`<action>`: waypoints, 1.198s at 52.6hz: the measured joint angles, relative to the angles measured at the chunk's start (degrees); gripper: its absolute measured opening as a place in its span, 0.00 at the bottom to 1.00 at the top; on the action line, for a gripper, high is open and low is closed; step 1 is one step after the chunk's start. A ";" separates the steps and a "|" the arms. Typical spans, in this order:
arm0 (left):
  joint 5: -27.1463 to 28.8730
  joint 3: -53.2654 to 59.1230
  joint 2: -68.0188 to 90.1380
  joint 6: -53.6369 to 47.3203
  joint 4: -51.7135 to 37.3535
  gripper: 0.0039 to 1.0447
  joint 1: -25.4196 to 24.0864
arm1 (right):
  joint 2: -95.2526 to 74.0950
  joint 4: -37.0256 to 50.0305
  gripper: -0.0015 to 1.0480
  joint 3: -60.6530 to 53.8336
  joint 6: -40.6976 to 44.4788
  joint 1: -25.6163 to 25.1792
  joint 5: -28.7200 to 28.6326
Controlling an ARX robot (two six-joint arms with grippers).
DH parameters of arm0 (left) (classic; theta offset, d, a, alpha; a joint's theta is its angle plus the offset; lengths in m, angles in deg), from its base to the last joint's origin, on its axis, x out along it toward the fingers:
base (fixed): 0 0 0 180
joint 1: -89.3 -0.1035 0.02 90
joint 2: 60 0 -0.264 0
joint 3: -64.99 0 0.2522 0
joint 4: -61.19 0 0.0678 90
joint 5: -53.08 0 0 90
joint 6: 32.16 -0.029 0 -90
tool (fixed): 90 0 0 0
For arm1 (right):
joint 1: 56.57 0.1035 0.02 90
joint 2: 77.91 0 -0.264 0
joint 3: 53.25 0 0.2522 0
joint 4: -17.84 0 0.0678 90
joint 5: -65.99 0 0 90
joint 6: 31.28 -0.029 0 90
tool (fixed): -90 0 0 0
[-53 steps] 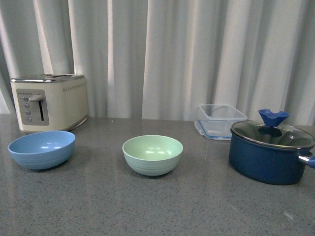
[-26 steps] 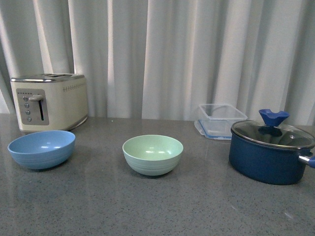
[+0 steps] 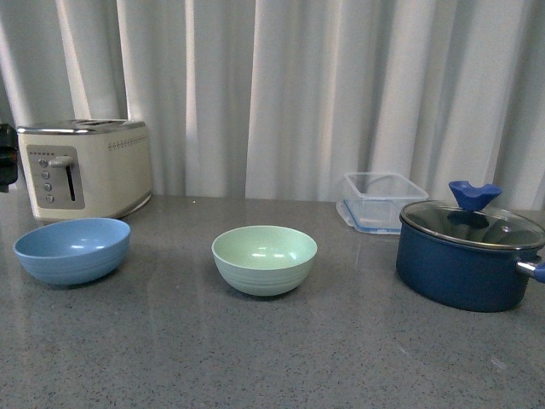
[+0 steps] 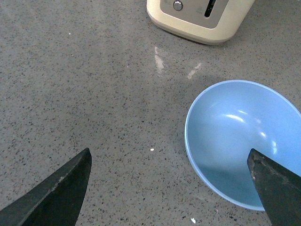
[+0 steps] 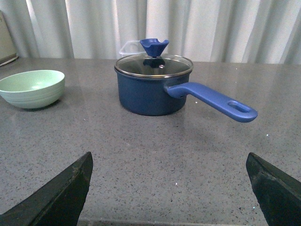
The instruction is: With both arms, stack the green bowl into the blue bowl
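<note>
From the front, the green bowl (image 3: 264, 258) sits mid-tabletop (image 3: 255, 358), with the blue bowl (image 3: 72, 249) well apart at its nine o'clock and a lidded pot (image 3: 468, 264) at its three o'clock. Compared with a moment ago, everything sits slightly higher in frame, and a dark shape (image 3: 5, 162), probably the left arm, has appeared at the left edge. This suggests the approach is only beginning. At the left wrist, the left claw (image 4: 168, 151) hangs wide apart and empty, one finger over the blue bowl's edge. At the right wrist, the right claw (image 5: 168, 154) is likewise apart and empty, with the green bowl well away and not yet reached.
</note>
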 joint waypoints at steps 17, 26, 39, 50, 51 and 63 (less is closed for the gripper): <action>0.13 -5.49 9.22 -0.02 -0.50 0.94 0.66 | 0.00 0.00 0.90 0.00 0.00 0.00 0.00; 0.17 -7.65 12.83 0.02 -0.76 0.94 0.83 | 0.00 0.00 0.90 0.00 0.00 0.00 0.00; 0.09 -10.97 17.86 0.44 -0.76 0.94 1.22 | 0.00 0.00 0.90 0.00 0.00 0.00 0.00; 0.37 -13.55 21.24 0.46 -0.55 0.94 1.62 | 0.00 0.00 0.90 0.00 0.00 0.00 0.00; 0.37 -13.70 21.46 0.44 -0.55 0.94 1.70 | 0.00 0.00 0.90 0.00 0.00 0.00 0.00; 1.05 -14.51 22.56 0.17 -0.11 0.81 2.84 | 0.00 0.00 0.90 0.00 0.00 0.00 0.00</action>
